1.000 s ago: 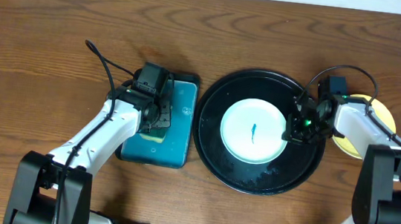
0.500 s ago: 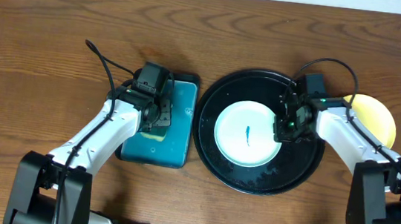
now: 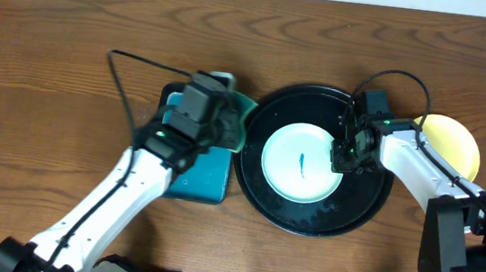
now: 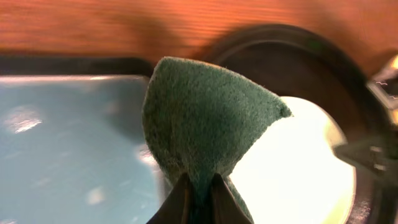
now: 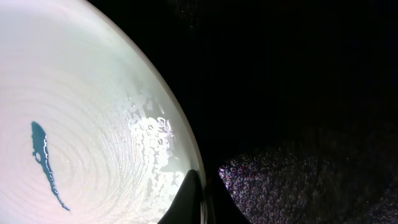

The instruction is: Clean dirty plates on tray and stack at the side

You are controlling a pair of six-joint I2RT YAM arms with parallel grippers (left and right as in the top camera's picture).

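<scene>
While the left gripper [image 3: 224,123] hangs over the boundary between the two trays, just left of centre in the overhead view, its fingers [image 4: 180,202] are pressed tight on a green scouring pad [image 4: 205,118]. The pad bulges up above the fingertips in a rounded fold. Beneath it, in the left wrist view, lies the teal inside of the rectangular tray [image 4: 62,143] on the left and the bright edge of a plate on the right.

The round black tray [image 3: 311,217] sits on the wooden table [image 3: 54,44], slightly right of centre. One mint-white plate [image 3: 288,181] lies flat inside it, a little left of the tray's middle, and a thin blue-green smear [image 3: 302,163] runs down its centre. The right gripper [image 3: 342,155] sits at the plate's right edge. In the right wrist view its fingers [image 5: 189,196] are drawn almost together, and the plate's rim runs in between them, so the rim looks pinched there. Wet speckles glint on the plate near that spot and on the black tray floor [image 5: 298,93].

A pale yellow plate [image 3: 455,140] rests on the table outside the round tray, at the right of the overhead view, partly hidden by the right arm.
</scene>
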